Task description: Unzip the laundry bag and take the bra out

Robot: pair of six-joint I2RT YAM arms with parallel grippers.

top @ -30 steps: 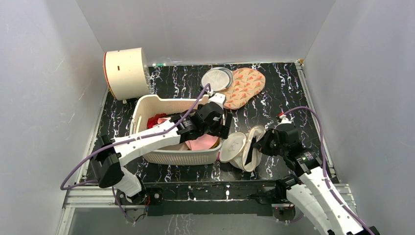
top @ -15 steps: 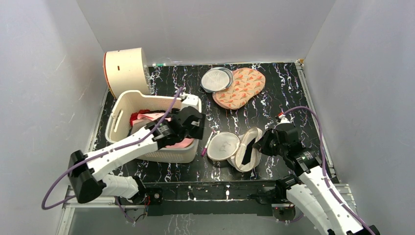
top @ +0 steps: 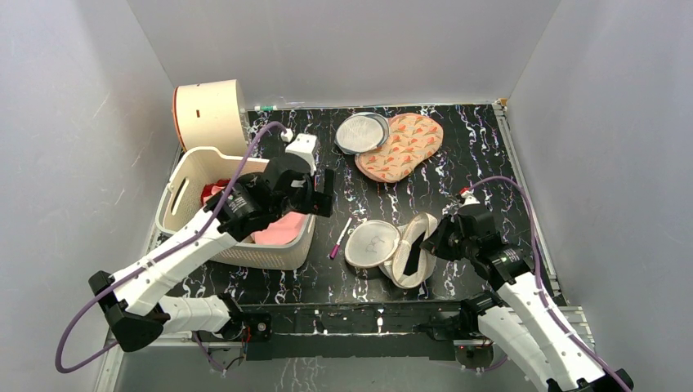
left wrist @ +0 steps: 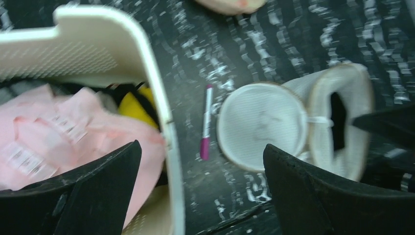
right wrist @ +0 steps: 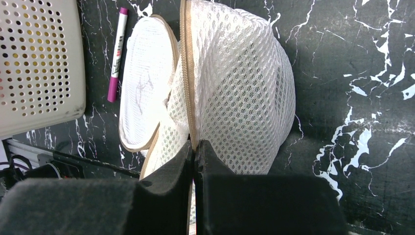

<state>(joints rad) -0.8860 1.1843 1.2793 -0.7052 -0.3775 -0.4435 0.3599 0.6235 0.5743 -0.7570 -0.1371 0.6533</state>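
Black marbled tabletop, white walls around. The laundry bag (top: 376, 243) lies unzipped at centre with a black item still inside, its rim pinched in the shut right gripper (right wrist: 195, 147). Pink cloth (top: 282, 229) lies in the white basket (top: 184, 175), beneath the left gripper (top: 315, 196), whose jaws gape wide and hold nothing. The removal looks unfinished, so the left arm should lift straight up, clear of the basket wall, and reach into the bag before the right lets the rim go. Since a second ago the basket has slid left, uncovering a pink pen (top: 340, 238) beside the bag
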